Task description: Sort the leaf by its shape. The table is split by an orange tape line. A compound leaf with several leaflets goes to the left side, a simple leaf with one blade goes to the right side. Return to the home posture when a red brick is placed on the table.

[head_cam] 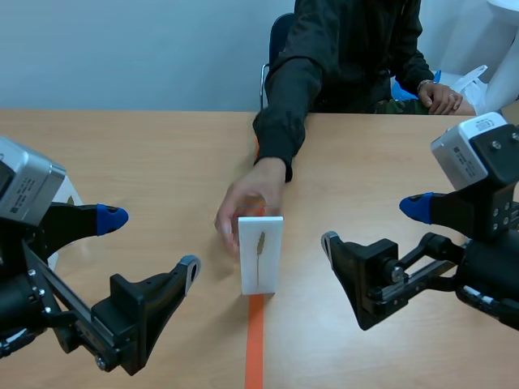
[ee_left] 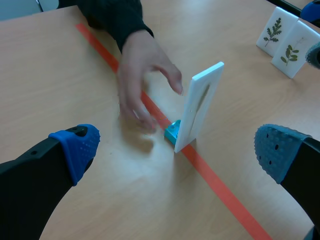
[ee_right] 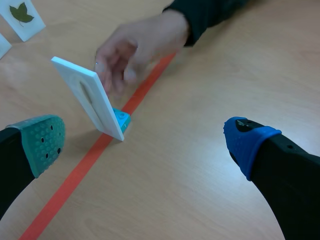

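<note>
While the left end effector [head_cam: 152, 241] and right end effector [head_cam: 371, 224] gaped empty, the leaf card [head_cam: 260, 254] stood on the orange tape line [head_cam: 255, 348], partly hiding a person's hand [head_cam: 247, 198]; its leaf looked indistinct.

Lab-like room: wooden table [head_cam: 146, 154] with orange tape line [head_cam: 255, 348], plain wall [head_cam: 122, 49], office chair [head_cam: 278, 36], seated person [head_cam: 349, 57]

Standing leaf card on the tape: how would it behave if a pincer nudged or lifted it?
The card looks like a thin, rigid slab, so it likely won't bend. It stands tall on just a small teal base, so a high push would probably tip it. Being thin, it is probably light.
</note>
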You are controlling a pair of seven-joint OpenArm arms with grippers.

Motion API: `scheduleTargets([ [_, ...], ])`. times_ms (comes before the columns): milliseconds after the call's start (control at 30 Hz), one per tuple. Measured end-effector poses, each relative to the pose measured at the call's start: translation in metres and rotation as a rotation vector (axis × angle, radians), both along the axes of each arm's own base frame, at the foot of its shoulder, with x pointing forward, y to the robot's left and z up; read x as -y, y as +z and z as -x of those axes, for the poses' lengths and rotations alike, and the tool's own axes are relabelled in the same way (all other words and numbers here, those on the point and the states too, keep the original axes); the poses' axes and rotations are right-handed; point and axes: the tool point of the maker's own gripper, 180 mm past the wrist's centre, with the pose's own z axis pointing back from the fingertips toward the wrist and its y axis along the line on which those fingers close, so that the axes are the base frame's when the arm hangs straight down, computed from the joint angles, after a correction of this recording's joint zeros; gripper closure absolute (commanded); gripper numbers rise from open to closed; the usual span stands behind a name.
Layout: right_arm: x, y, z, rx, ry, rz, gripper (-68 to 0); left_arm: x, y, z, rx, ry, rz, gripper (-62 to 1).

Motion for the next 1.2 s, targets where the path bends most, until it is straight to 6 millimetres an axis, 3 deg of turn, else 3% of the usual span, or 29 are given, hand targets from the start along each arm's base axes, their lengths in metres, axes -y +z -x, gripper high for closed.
scheduleTargets([
  [233, 0.000, 0.000, 0.000, 0.000, -0.002, 0.004, -66.5, 0.001, -0.007, 0.005, -0.006, -0.053, -0.042, -62.3],
  [433, 0.001, 0.000, 0.000, 0.000, -0.002, 0.004, -66.5, 0.001, -0.034, -0.003, -0.047, -0.064, -0.030, -62.3],
  [600, 0.001, -0.001, 0.000, 0.001, -0.001, 0.011, -66.5, 0.013, -0.057, -0.008, -0.064, -0.109, -0.014, -62.3],
  [833, 0.002, -0.003, 0.000, 0.004, 0.002, 0.037, -66.5, 0.034, -0.067, -0.023, 0.017, -0.198, -0.030, -62.3],
  [1200, 0.002, -0.001, -0.001, 0.018, 0.004, 0.041, -66.5, 0.062, -0.098, -0.031, 0.058, -0.318, -0.051, -62.3],
])
